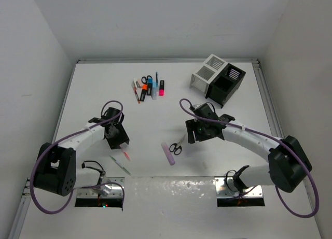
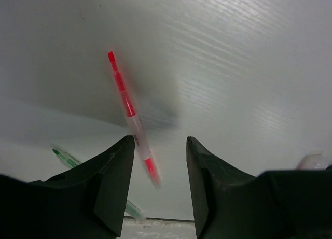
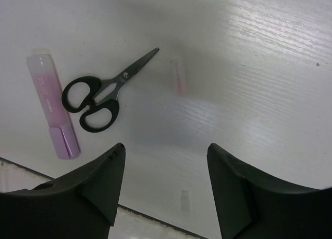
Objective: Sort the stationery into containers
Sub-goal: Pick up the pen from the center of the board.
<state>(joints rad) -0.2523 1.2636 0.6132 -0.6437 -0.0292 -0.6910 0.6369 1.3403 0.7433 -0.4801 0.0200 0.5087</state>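
Note:
My left gripper (image 1: 119,140) is open. In the left wrist view (image 2: 158,156) a red pen (image 2: 127,107) lies slanted on the table, its blurred lower end between the jaws, close to the left finger. A green pen (image 2: 65,157) lies beside it, partly hidden behind that finger. My right gripper (image 1: 198,134) is open and empty (image 3: 166,161). Left of it lie small black-handled scissors (image 3: 98,96) and a lilac bar (image 3: 52,107). Two tiny white pieces (image 3: 180,78) lie ahead of and between the jaws. The white box (image 1: 206,74) and black box (image 1: 226,83) stand far right.
A pile of pens, markers and a second pair of scissors (image 1: 148,87) lies at the far middle of the table. The red pen (image 1: 125,156) and green pen (image 1: 119,165) lie near the table's front edge. White walls close in both sides and the back.

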